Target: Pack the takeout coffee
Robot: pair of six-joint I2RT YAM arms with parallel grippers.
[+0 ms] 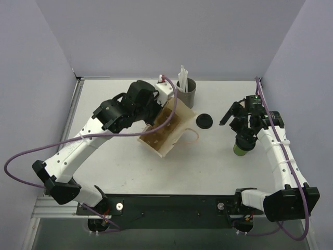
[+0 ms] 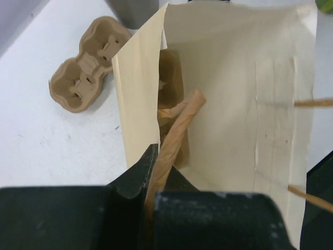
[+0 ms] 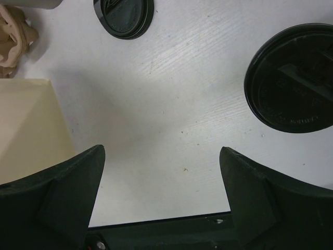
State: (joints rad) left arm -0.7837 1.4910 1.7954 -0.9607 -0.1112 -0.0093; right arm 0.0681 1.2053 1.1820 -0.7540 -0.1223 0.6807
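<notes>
So in the top view the takeout coffee (image 1: 240, 149) sat upright on the counter (image 1: 208, 166) at the right-middle of the frame, green cup, just below the right end effector (image 3: 161, 152) and well apart from the paper bag (image 1: 165, 130) in the centre. That end effector's jaws were spread wide with only bare counter between them in the right wrist view, so it wasn't holding anything. A big black lid (image 3: 294, 78) filled the upper right of that same view, outside the jaws. We saw no green under it there, so we couldn't swear it was the one on the cup. A loose black lid (image 1: 205, 121) lay flat on the counter between the bag and the coffee. Over on the left, the left end effector (image 2: 152, 177) was pressed together, pinching one twisted paper handle (image 2: 179, 125) of the bag, whose mouth gaped open toward the left wrist camera. A tan cup carrier (image 2: 88, 67) lay on the counter in the upper left of that view, beside the bag. The grey cup (image 1: 188, 92) with white straws (image 1: 182, 77) stood at the upper centre, just behind the bag.
</notes>
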